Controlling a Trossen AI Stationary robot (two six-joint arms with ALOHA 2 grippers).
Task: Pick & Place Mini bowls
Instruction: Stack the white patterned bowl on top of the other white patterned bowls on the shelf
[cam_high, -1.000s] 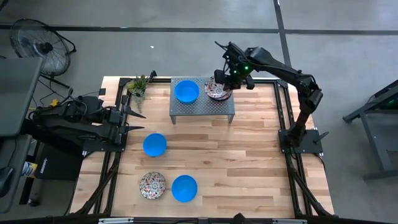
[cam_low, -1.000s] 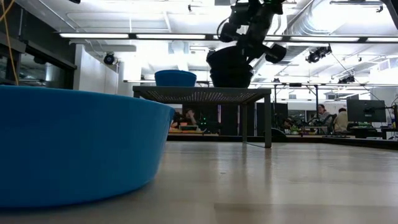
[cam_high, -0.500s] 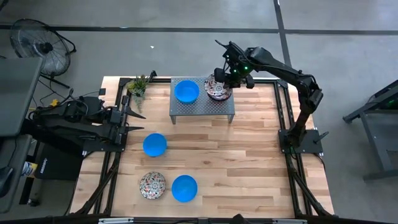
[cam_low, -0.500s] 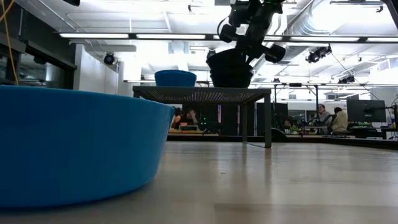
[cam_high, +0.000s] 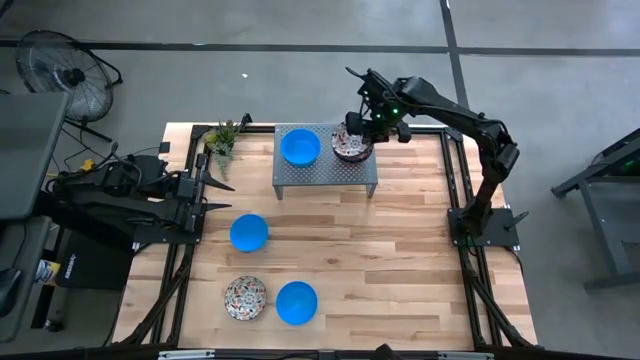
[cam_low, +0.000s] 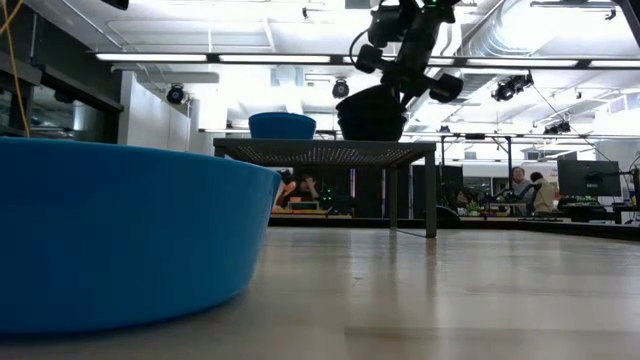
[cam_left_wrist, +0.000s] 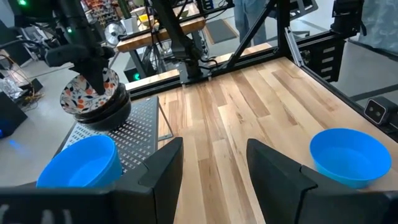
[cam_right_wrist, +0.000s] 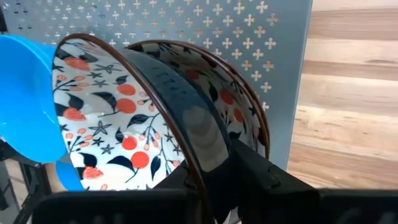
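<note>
Six mini bowls are in sight, and only one has moved. Farthest from the stand (cam_high: 325, 172), at the near edge of the desk (cam_high: 400, 270), the near blue bowl (cam_high: 296, 302) and the near floral bowl (cam_high: 245, 297) lie just beside each other, not touched. Approx. halfway to the stand is the middle blue bowl (cam_high: 249, 232), alone. The left fingers (cam_left_wrist: 165, 168) wait off the left-arm side of the stand, spread open, nothing between them.

On the stand, the stand blue bowl (cam_high: 300, 147) sits on the half toward the left arm. On the other half is the change. The held floral bowl (cam_right_wrist: 106, 118) was a bit higher a sec. ago. Now it has come down into the lower floral bowl (cam_right_wrist: 249, 118), which sits on the stand already. It leans there and does not sit level yet. The right fingers (cam_right_wrist: 186, 124) are still closed on its rim, one finger inside the bowl, the other hidden behind the wall.

Meaning for the task, in my judgement: this placing is almost complete, and only the release is missing. If the fingers open while the bowl leans, it should settle in the lower one, but it may also rock. After that, 3 bowls on the desk are left to bring.
</note>
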